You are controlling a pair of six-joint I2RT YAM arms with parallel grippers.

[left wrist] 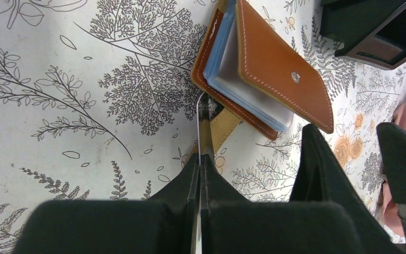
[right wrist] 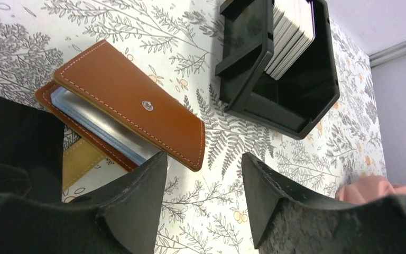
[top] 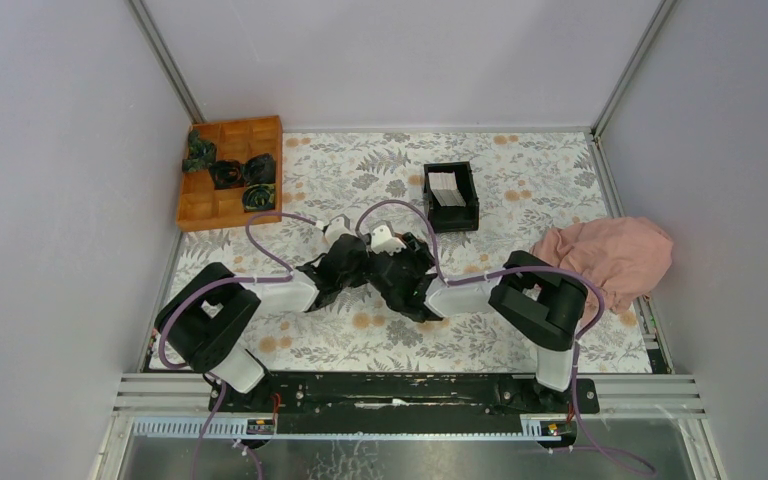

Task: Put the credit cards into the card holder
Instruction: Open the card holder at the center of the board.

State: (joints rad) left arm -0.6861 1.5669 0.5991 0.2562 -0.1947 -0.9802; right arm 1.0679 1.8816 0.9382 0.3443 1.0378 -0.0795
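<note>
left end effector (left wrist: 203,157) clamps a thin, stiff, likely slippery credit card (left wrist: 199,116) by its near edge, card holder (left wrist: 280,69) just ahead; right end effector (right wrist: 203,161) jaws apart, empty.

Top view: bright, even overhead light. Shadows on the mat (top: 520,180) are soft and faint, and focus is sharp throughout. The frame rails splay outward toward the corners, indicating wide-angle distortion. Left wrist view: mat and card holder (left wrist: 275,69) sharp and well lit, its snap glinting. Left fingers (left wrist: 180,196) near-black, featureless and soft-edged. The card (left wrist: 199,121) between them reads only as a thin white line. Right wrist view: right fingers (right wrist: 137,206) dark, grainy texture visible. Pale glare on the box (right wrist: 243,58) wall. Narrow soft shadow under the holder's edge.
</note>
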